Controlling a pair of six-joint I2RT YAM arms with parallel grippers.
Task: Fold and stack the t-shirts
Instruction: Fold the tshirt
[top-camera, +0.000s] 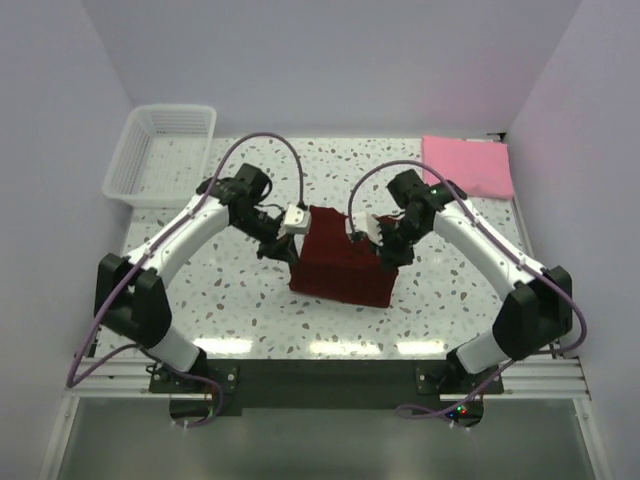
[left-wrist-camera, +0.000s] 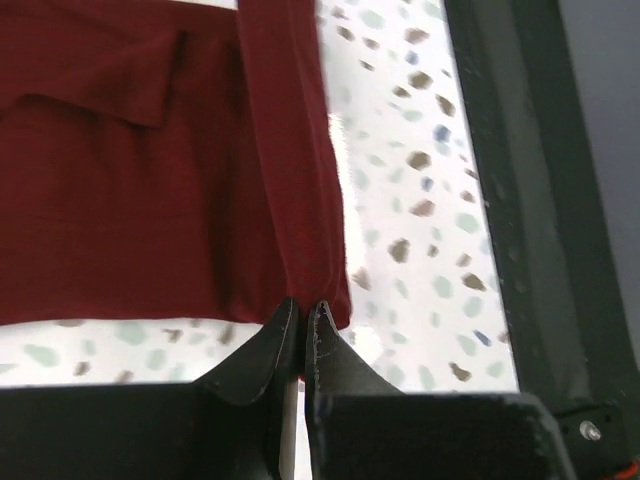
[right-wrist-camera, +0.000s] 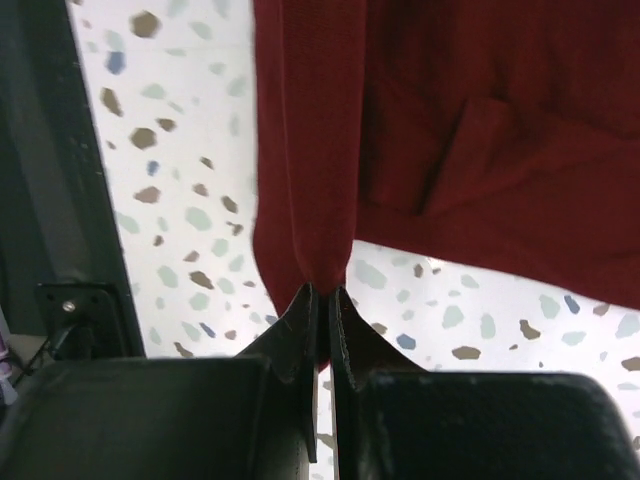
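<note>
I'm mid-fold on the maroon t-shirt (top-camera: 340, 262), which sits mid-desk with its near edge lifted. My left fingers (left-wrist-camera: 268, 348) are pinched shut on one corner and my right fingers (right-wrist-camera: 292, 335) are clamped on the other. The pink t-shirt (top-camera: 467, 165) lies folded in the far right corner of the desk (top-camera: 240, 300). I reckon the next move is to carry that edge over in step, lay it flat, then let go.

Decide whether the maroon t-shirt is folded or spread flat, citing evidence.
Partly folded: the maroon t-shirt is doubled into a compact rectangle, layers overlapping, while the left gripper and right gripper each pinch an edge of it.
</note>
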